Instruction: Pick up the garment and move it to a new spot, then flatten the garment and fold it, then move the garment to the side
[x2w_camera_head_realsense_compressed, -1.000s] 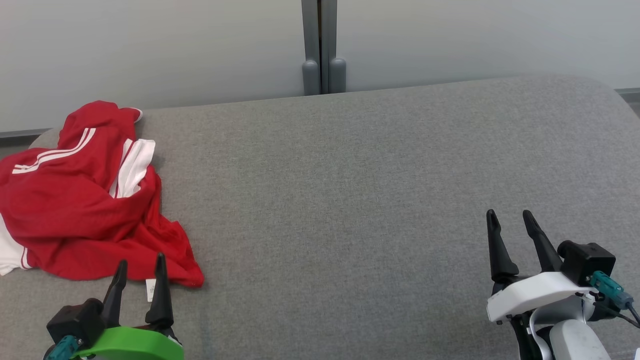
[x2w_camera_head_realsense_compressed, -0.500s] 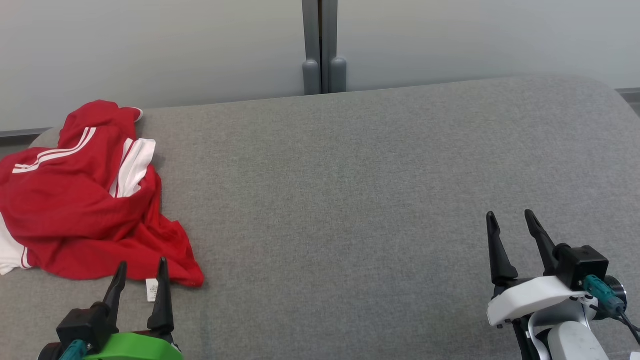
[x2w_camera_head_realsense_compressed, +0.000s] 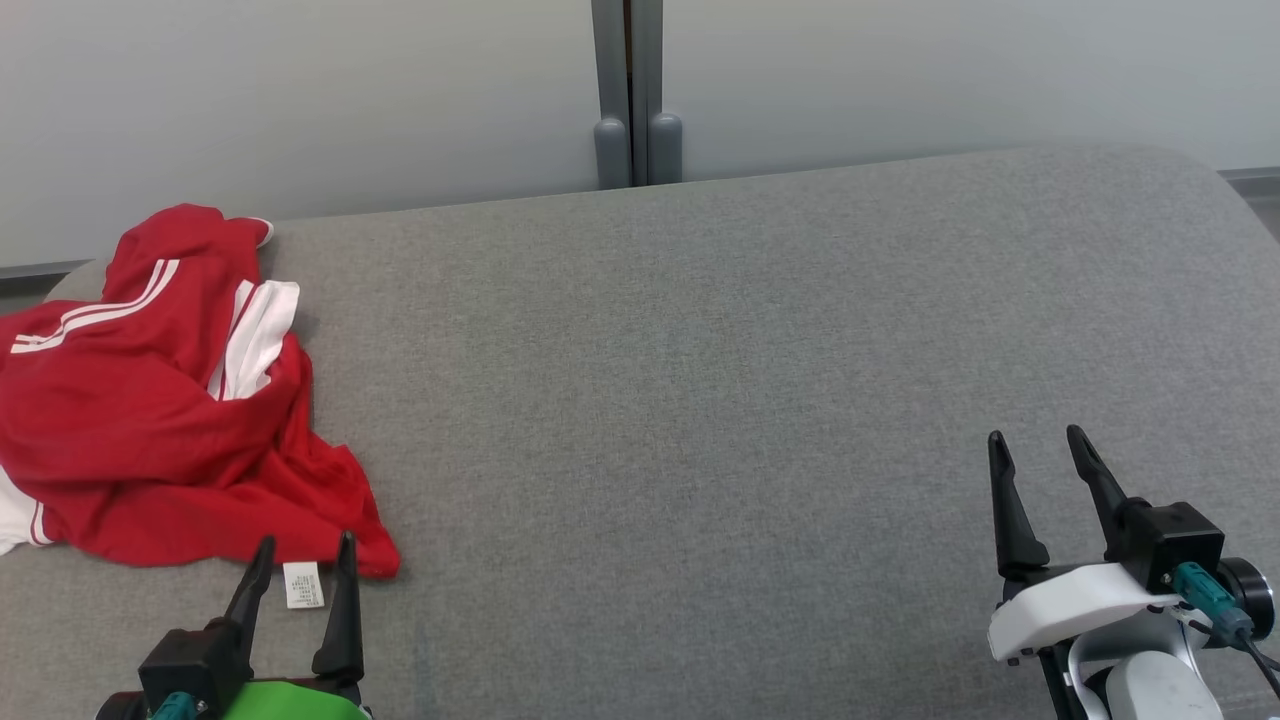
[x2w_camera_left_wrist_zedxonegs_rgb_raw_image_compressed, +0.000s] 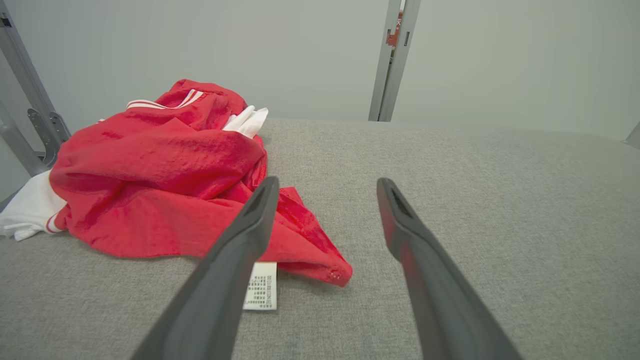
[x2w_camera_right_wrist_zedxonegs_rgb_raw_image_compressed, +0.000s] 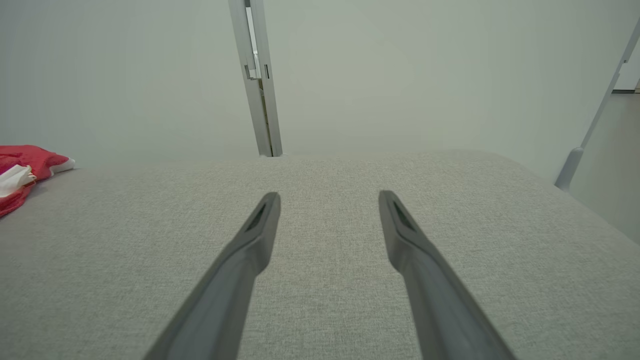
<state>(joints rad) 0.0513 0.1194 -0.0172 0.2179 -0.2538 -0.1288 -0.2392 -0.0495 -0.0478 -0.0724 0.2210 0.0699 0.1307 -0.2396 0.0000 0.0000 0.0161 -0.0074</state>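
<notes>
Ok, red garment (x2w_camera_head_realsense_compressed: 150, 400) sits crumpled at the far-left end of the grey padded surface (x2w_camera_head_realsense_compressed: 700, 400), bunched in a heap, not flat, not folded. White stripes (x2w_camera_head_realsense_compressed: 95, 315) run across its far fold, a white panel pokes out near the middle, and more white shows at its left edge. The near-right corner trails out to a point, and a small white care label (x2w_camera_head_realsense_compressed: 302, 585) lies on the grey cloth just under that hem. L gripper (x2w_camera_head_realsense_compressed: 306, 540) is at the near-left, pointing away from the robot, claw spread w/ nothing between the fingers. The tips sit just short of the garment's near edge, one either side of the label in the head view. From the L wrist cam, the left-hand finger (x2w_camera_left_wrist_zedxonegs_rgb_raw_image_compressed: 227, 265) overlaps the red hem and the label, and the other lines up over bare grey cloth to the right of the garment. Can't tell if the tips touch the fabric. R gripper (x2w_camera_head_realsense_compressed: 1035, 433) is at the near-right, well apart from the garment, claw also spread wide, holding nothing, over bare surface. From the R wrist cam the garment is a red-and-white scrap at the far-left edge. Behind the surface: pale wall panels (x2w_camera_head_realsense_compressed: 300, 90) w/ a grey vertical post (x2w_camera_head_realsense_compressed: 628, 90) at the seam, approx. centre.
</notes>
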